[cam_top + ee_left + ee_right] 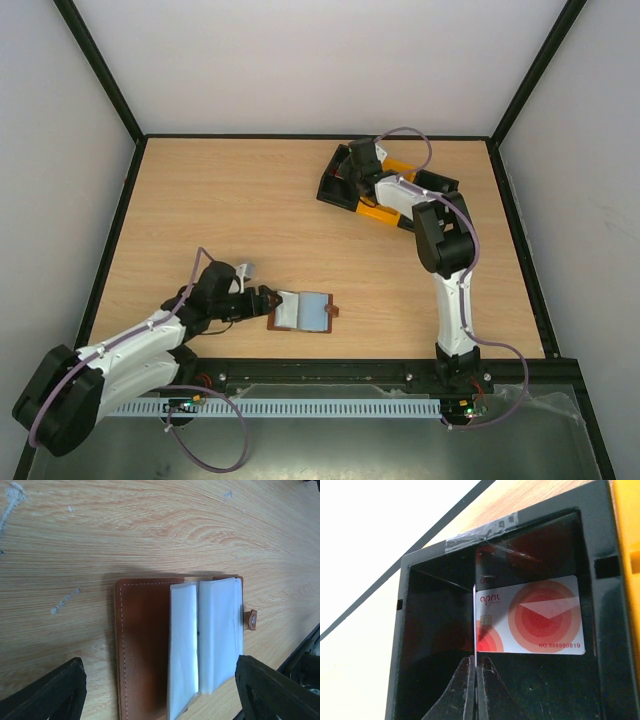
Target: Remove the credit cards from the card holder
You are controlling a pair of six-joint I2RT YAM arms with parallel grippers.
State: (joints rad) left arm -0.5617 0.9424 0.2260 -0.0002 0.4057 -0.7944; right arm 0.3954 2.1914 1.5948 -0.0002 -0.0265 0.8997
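Observation:
The brown card holder (pixel 303 311) lies open and flat on the table, near the front. In the left wrist view its brown leather (pixel 142 645) shows at left and two pale blue-white leaves (pixel 220 630) at right, with the snap tab (pixel 252 619) at the far edge. My left gripper (pixel 262 298) is open just left of it, and its fingertips (pixel 50 692) straddle the holder's near end without touching. My right gripper (pixel 475 662) is inside a black bin and shut on a thin credit card (pixel 473 620) seen edge-on. A second white-and-red credit card (pixel 535 615) rests in that bin.
The black-and-yellow tray of bins (pixel 380 212) stands at the back right, and the right arm reaches into it. The black bin's walls (pixel 435 630) close around the right fingers. A black rail (pixel 400 372) runs along the table's front edge.

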